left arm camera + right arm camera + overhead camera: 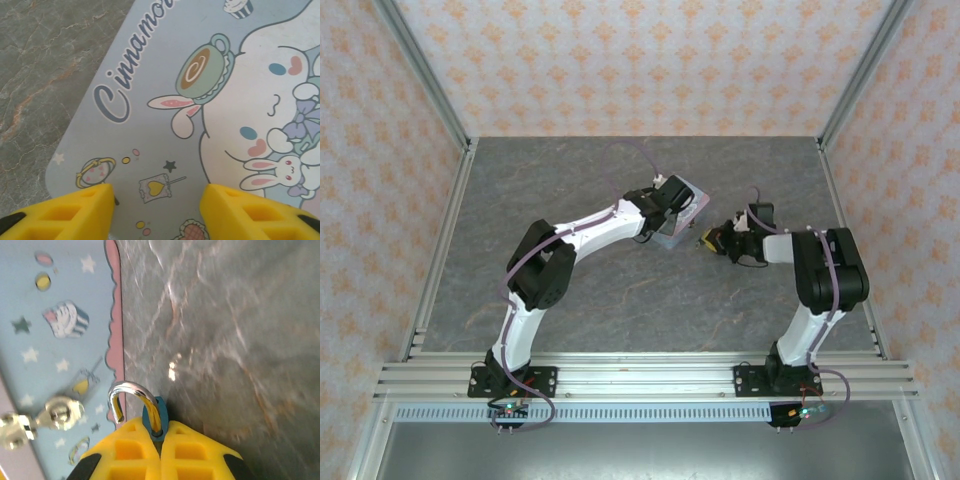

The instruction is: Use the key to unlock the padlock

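Only a small part of the padlock (152,415) hides between the right gripper's (160,429) jaws.

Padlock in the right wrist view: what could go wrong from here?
1. The right claw is shut on just a sliver of the teal padlock; it could twist or slip out.
2. Its silvery shackle hangs close to the metal latch on the tin and might snag there.
3. The left claw stands open over the tin, not gripping it, so a push could slide the tin.
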Controlling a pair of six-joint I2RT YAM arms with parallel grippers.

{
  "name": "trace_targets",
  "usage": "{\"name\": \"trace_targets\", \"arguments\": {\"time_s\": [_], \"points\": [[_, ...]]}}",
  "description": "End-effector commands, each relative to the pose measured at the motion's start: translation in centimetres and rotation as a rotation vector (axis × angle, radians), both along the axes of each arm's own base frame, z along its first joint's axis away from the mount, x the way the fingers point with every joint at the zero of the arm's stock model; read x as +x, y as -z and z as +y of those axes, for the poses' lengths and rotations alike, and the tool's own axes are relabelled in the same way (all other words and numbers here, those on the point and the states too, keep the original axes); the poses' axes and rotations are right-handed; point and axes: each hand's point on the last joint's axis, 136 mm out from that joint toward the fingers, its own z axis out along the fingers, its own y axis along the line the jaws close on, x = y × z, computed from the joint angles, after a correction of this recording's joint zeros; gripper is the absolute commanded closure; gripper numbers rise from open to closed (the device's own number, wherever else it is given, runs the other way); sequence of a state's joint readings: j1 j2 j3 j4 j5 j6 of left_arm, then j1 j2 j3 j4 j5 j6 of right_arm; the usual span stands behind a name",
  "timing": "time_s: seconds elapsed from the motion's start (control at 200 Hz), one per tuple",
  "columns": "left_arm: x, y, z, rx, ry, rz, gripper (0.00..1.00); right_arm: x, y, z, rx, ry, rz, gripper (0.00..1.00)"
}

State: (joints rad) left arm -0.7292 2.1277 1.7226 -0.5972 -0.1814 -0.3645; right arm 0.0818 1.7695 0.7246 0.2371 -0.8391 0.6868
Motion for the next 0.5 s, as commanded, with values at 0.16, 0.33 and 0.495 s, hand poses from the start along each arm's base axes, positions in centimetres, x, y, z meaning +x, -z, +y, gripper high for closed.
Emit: {"name": "trace_targets", "arguments": {"time_s": [0.16, 0.33, 0.495], "points": [[-5.2, 4.7, 1.2, 0.027, 0.077, 0.258, 0.35, -4.7, 0.0, -1.3, -0.056, 0.033, 0.042, 0.70], [-5.3, 0.5, 0.3, -0.088, 0.076, 0.202, 0.28, -6.0, -1.6, -2.2, -0.100, 0.064, 0.037, 0.34], [-5.5, -5.4, 1.4, -0.201, 0.048, 0.090, 0.24, -6.6, -5.5, -3.2, -0.163, 0.081, -0.026, 0.01]]}}
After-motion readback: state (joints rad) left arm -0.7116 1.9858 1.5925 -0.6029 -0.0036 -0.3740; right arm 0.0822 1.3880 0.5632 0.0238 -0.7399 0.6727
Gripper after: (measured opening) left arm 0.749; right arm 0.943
